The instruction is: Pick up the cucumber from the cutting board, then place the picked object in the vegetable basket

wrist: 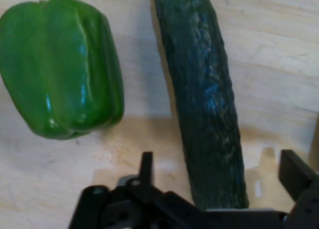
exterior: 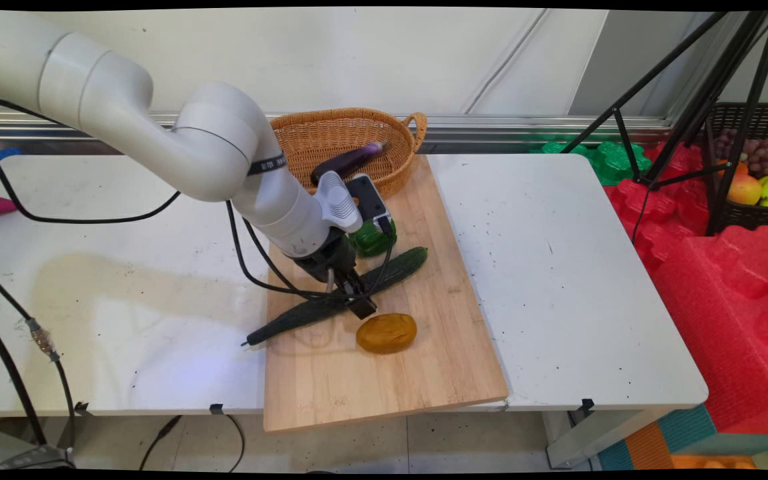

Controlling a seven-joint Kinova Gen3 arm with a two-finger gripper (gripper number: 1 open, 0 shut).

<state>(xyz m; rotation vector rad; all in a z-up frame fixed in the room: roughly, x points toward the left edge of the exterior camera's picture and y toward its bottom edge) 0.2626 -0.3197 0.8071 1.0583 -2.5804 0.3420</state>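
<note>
1. The gripper stands spread apart, low over the wooden cutting board, with one finger on each side of the dark green cucumber; neither finger visibly touches it.
2. The cucumber lies flat on the board, running straight between the fingers and on away from the gripper. It looks stiff, with bumpy, faintly glossy skin, so it would probably slip a little under a light squeeze; the mid-length where the gripper straddles it seems the balanced place to take hold.
3. Just beside the cucumber, to the gripper's left in the hand view, sits a green bell pepper, apart from it. It seems light, hollow and smooth.
4. On the opposite side of the gripper a brownish potato rests on the board, close to the fingers.
5. Farther beyond the pepper stands a wicker basket holding an eggplant; the board lies on the white desk.
6. In the main view the arm covers most of the pepper and the cucumber's middle; whether the fingertips touch the board cannot be told.
</note>
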